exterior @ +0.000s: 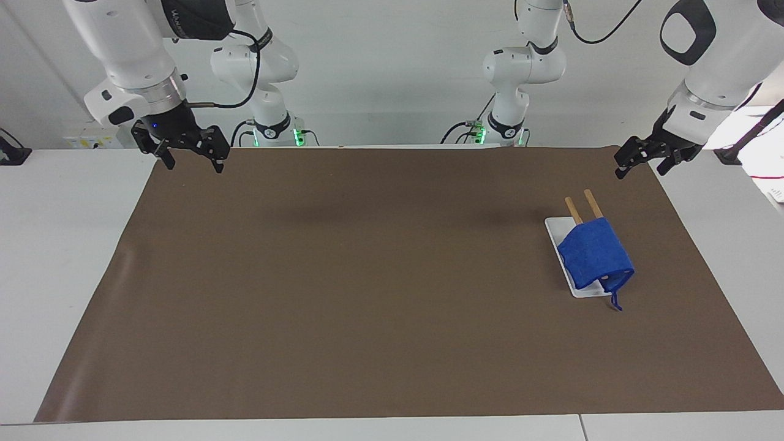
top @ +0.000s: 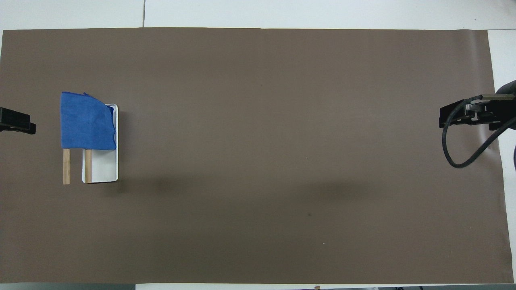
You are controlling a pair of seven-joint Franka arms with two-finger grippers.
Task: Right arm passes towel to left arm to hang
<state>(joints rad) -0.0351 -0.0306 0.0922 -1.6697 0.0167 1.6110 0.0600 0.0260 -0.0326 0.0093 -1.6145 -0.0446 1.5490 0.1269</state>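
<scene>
Blue towel draped over wooden rack on white tray, both grippers' jaws open, empty.

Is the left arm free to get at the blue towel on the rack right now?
Probably yes. The left gripper hangs by the middle of the mat's edge at its own end, and nothing stands between it and the towel draped over the wooden rack.
</scene>
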